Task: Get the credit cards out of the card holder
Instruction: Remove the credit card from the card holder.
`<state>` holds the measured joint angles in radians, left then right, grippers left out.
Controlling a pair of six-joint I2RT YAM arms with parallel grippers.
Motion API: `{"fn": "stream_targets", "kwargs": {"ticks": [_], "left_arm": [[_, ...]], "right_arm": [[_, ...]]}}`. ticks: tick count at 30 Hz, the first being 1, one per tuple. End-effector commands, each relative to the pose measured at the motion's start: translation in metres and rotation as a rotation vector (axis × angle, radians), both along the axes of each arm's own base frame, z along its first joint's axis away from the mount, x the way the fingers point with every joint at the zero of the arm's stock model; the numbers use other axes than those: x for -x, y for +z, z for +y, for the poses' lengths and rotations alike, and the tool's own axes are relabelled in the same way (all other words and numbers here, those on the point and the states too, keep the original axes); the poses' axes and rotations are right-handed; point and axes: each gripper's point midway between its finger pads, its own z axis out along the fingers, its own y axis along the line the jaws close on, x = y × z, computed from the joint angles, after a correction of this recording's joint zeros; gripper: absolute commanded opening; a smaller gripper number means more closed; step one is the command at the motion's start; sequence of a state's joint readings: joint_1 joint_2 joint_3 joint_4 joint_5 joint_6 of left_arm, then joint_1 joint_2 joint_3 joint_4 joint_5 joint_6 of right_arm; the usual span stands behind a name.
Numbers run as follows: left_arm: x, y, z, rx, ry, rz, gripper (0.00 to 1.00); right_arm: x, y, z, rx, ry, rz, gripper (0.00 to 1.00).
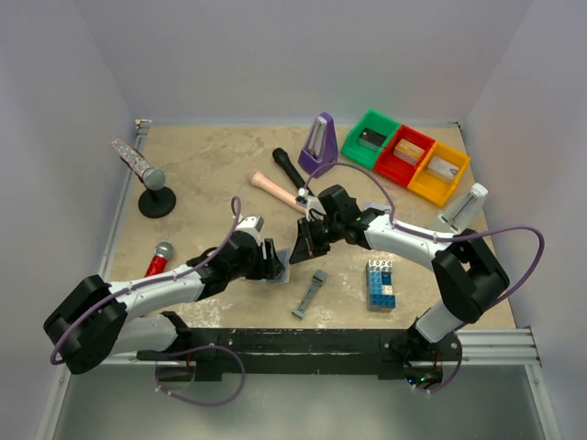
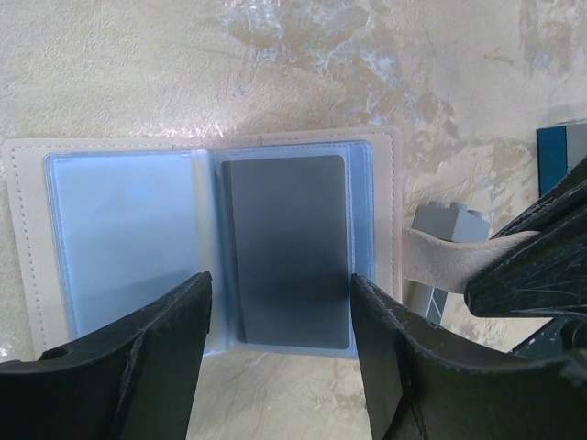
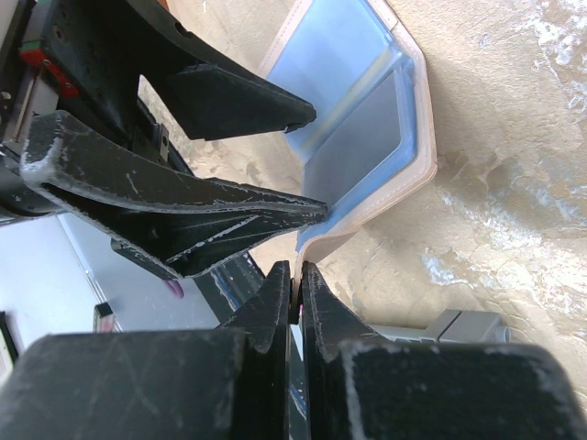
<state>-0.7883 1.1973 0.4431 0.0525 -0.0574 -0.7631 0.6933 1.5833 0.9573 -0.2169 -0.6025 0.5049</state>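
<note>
At the desk's near middle, the holder lies open. The right end effector clenches its strap, probably to pin it flat, while the left end effector, released, straddles the grey card, seemingly to grip it.

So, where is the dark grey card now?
In the left wrist view, the dark grey flat card lies in the picture-right clear pocket of the open light-blue bifold card holder, framed by the open left claw.
</note>
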Motion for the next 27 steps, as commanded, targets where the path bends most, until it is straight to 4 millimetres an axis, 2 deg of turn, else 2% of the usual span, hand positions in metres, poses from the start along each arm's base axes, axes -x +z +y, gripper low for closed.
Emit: {"fn": "stream_targets", "kwargs": {"ticks": [1, 11, 17, 27], "left_arm": [[-0.003, 0.008, -0.010, 0.027, -0.031, -0.031, 0.66], [-0.003, 0.018, -0.014, 0.055, -0.045, -0.047, 0.68], [-0.001, 0.012, -0.015, 0.052, -0.051, -0.022, 0.68], [-0.001, 0.014, -0.017, 0.060, -0.055, -0.027, 0.69]], "right_arm": [[-0.004, 0.021, 0.009, -0.057, 0.029, -0.041, 0.00], [-0.005, 0.022, 0.009, -0.056, 0.029, -0.040, 0.00], [-0.005, 0.021, 0.009, -0.053, 0.029, -0.034, 0.00], [-0.005, 0.021, 0.010, -0.052, 0.032, -0.034, 0.00]]}}
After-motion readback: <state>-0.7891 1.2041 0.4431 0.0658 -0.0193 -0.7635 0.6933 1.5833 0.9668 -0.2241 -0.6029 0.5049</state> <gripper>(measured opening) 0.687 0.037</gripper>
